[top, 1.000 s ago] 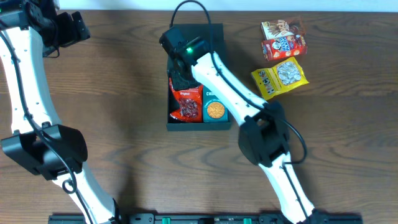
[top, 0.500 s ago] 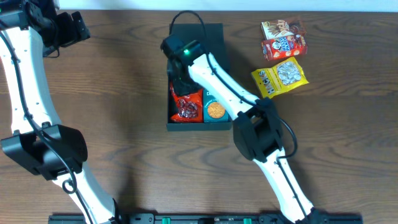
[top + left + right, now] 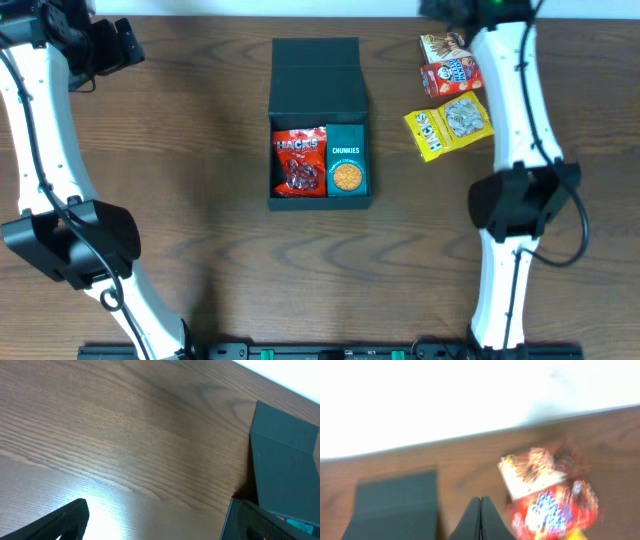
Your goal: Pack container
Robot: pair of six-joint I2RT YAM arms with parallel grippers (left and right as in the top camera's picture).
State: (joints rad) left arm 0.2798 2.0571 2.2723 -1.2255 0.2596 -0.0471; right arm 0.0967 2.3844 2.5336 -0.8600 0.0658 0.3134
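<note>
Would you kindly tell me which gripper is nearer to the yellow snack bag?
Right. The right gripper, shut, hovers by the table's far edge, just past the snacks beside the yellow snack bag. The left gripper, open, is at the far left corner, across the container.

- Dark brown wood-grain table (image 3: 180,200), spanning nearly the whole overhead view.
- Beyond its far edge, a plain white surface (image 3: 200,8), bright and featureless.
- Pale glare (image 3: 107,517) on the tabletop, caught in the left wrist view.
- Along the near edge, a black rail (image 3: 300,352) with small green fittings.
</note>
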